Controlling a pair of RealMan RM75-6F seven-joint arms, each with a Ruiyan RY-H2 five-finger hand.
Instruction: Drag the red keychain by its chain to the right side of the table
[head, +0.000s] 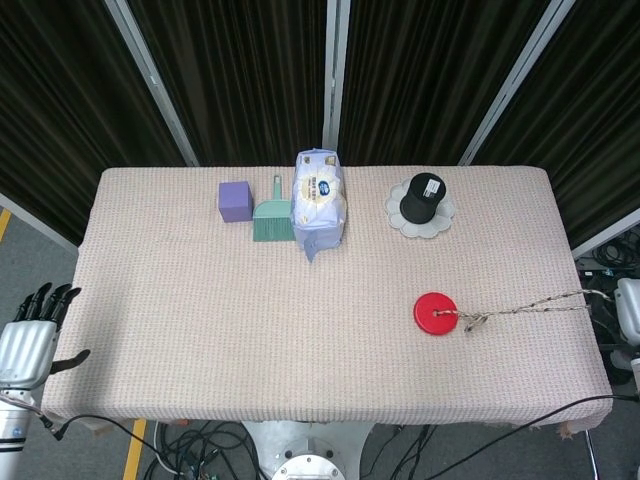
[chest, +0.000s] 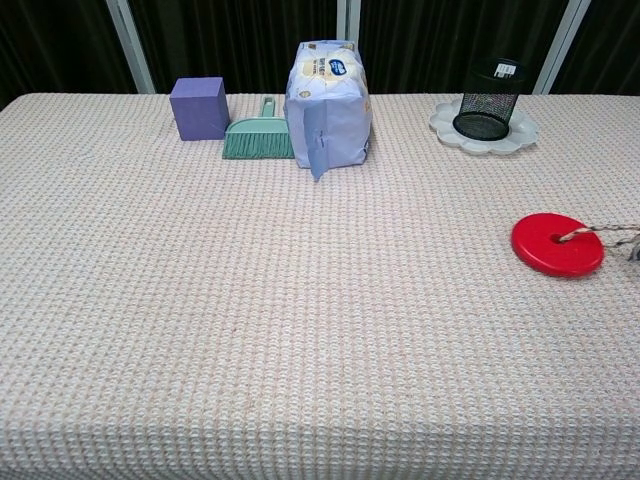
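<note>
The red keychain disc (head: 436, 313) lies flat on the right part of the table (head: 200, 300); the chest view shows the disc (chest: 557, 244) near its right border. Its braided chain (head: 520, 309) runs taut from the disc's hole rightward past the table's edge, and the chain (chest: 600, 233) leaves the chest view at the right. My right hand (head: 629, 310) is mostly cut off at the right border of the head view, where the chain's end meets it; the grip itself is hidden. At the table's front left corner, my left hand (head: 27, 338) hovers above table height with fingers apart, holding nothing.
Along the back stand a purple cube (head: 234, 200), a teal hand brush (head: 268, 220), a tall tissue pack (head: 319, 200) and a black mesh cup (head: 421, 198) on a white scalloped plate (head: 440, 222). The table's right edge is well beyond the disc.
</note>
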